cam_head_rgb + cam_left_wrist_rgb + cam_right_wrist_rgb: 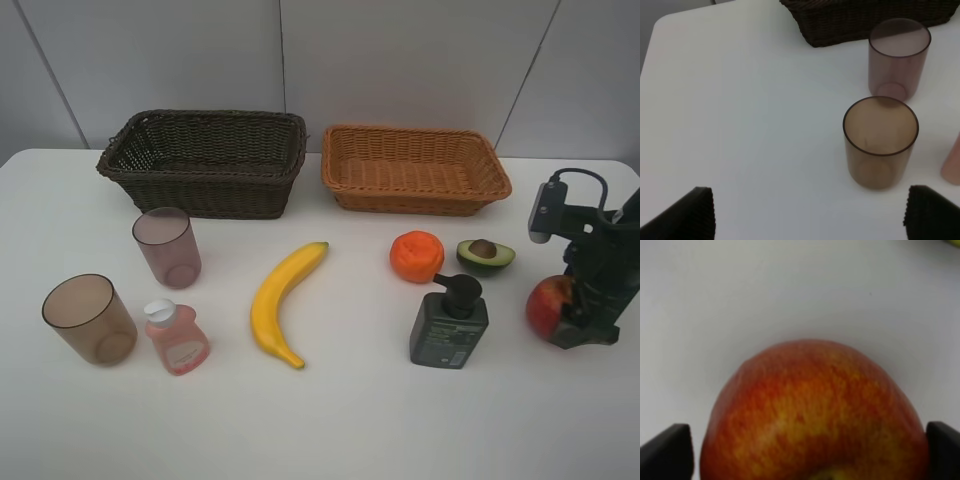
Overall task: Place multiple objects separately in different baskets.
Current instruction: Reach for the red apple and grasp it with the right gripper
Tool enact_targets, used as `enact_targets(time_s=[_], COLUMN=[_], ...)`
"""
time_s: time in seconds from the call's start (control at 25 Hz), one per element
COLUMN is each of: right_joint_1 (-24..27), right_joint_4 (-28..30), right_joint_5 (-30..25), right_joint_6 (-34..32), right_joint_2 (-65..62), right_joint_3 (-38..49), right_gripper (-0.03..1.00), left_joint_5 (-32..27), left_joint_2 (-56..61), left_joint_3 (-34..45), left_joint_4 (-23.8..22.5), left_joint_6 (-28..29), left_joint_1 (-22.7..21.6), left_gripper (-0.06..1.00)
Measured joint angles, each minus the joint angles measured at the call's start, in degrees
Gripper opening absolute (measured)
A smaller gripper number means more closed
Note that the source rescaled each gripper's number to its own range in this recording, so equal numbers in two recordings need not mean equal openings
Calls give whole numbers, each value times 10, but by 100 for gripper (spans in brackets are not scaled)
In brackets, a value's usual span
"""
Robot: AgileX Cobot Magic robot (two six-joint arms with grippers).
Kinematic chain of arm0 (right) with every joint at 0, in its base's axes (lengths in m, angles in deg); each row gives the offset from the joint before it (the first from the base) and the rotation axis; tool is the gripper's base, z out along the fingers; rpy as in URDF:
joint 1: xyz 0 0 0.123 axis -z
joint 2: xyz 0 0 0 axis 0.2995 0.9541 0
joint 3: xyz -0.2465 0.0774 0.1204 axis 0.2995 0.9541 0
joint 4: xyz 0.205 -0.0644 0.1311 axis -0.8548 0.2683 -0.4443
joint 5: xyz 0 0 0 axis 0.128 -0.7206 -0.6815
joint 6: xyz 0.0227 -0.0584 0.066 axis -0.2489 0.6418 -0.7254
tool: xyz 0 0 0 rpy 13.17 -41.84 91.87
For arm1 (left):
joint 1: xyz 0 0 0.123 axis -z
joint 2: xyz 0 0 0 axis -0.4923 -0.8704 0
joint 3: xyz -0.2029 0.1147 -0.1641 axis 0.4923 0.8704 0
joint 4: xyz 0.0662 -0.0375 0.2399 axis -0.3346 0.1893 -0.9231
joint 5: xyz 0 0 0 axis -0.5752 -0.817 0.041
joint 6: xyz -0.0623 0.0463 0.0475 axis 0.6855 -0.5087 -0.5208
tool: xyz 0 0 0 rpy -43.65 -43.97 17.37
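Right claw, spread wide and clamping nothing yet, straddles the red apple near the desk's right edge, the fruit lying squarely between its jaws, ready for a straight close.

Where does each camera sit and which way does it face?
High: above the table's front, looking down toward the baskets; right arm shows by the apple.
Left wrist: on that arm, facing two cups past the open left tool.
Right wrist: on that arm, close on the apple, right tool straddling it.
Shared: apple, high and right wrist; cups, high and left wrist.
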Motion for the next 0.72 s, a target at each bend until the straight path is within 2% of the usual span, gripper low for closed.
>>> enact_targets(time_s=[0.04, 0.08, 0.72], right_joint_1=[0, 0, 1], right_joint_4=[2, 1, 3], right_joint_5=[1, 1, -14], right_joint_6=[0, 0, 0], right_joint_2=[0, 0, 0], right_joint_3=[0, 0, 0], right_gripper=[78, 73, 73], left_joint_5=[0, 0, 0], left_joint_2=[0, 0, 0], left_joint_3=[0, 0, 0], left_joint_4=[0, 0, 0], left_joint_6=[0, 0, 0], left_joint_1=[0, 0, 0], left_gripper=[100, 100, 100])
